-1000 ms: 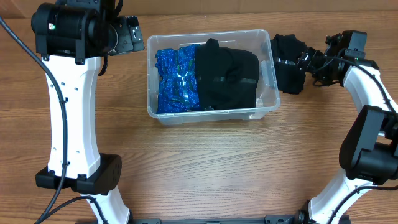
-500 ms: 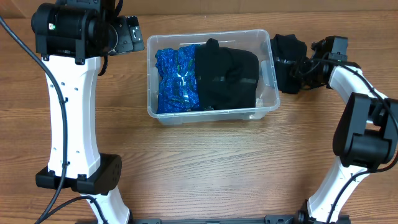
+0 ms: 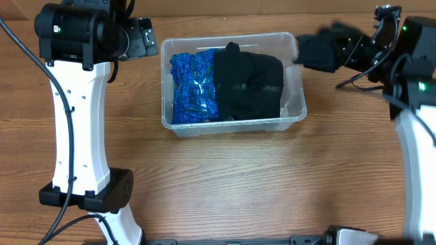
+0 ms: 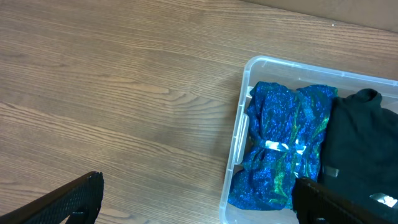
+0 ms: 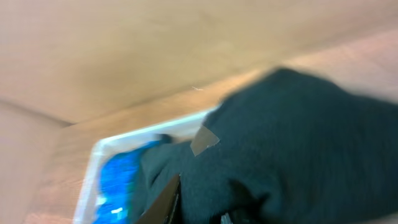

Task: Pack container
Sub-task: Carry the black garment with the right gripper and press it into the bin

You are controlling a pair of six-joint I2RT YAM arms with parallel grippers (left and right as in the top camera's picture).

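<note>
The clear container (image 3: 231,125) sits mid-table and holds a blue sparkly garment (image 3: 191,85) on its left and a folded black garment (image 3: 248,85) on its right. My right gripper (image 3: 343,52) is shut on another black garment (image 3: 317,52), held off the table just beyond the container's back right corner. In the blurred right wrist view that garment (image 5: 298,137) fills the lower right of the frame and hides most of the jaws, with the container (image 5: 98,155) below. My left gripper (image 4: 198,202) hangs open and holds nothing, above the container's left rim (image 4: 239,143).
The left arm's white link reaches over the table left of the container. The right arm (image 3: 409,75) reaches in from the right edge. A wall edge runs along the back of the wooden table (image 3: 231,184).
My right gripper has shut on the black garment that lay right of the container and lifted it up and back. The left arm has not moved.
</note>
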